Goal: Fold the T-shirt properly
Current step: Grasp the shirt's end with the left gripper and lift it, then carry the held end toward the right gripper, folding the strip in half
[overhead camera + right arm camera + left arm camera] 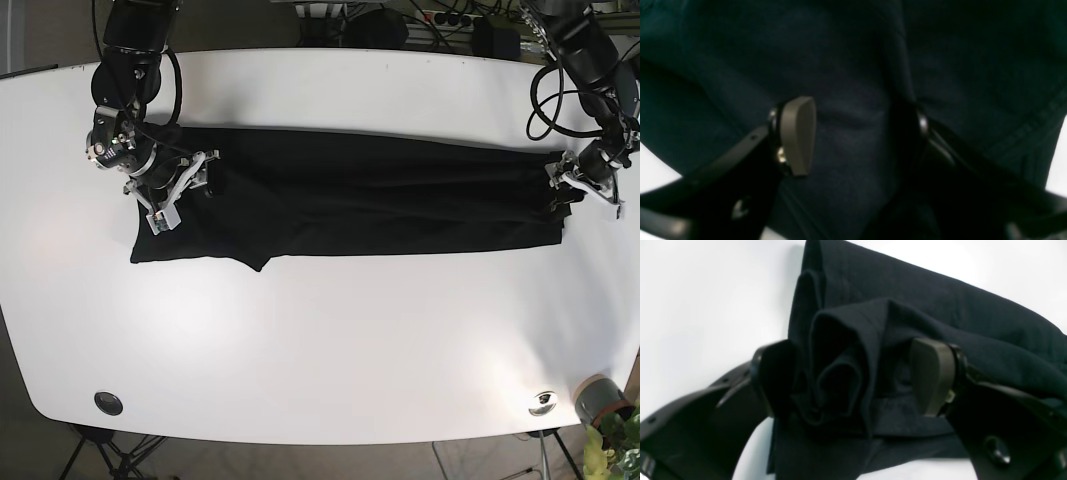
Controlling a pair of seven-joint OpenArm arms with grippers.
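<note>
**Dark T-shirt stretched between two pincers on a white tabletop**

Much is hard to read. In the right wrist view dark cloth fills nearly the whole frame, and one finger of the right pincer (853,133) is lost in shadow against it. In the left wrist view the near finger is likewise almost black on black. The base view shows both pincers only small.

The left pincer (853,376) is clamped on a bunched roll of the T-shirt (370,205), the folds crowded between its fingers. The right pincer stands with fingers apart and cloth lying between them; whether they press it, I cannot tell.

The T-shirt lies as a long band across the far half of the tabletop (330,350), from left to right. A small round fitting (108,403) sits near the left corner, another (543,402) near the right. Cables (440,20) crowd behind the far edge.
</note>
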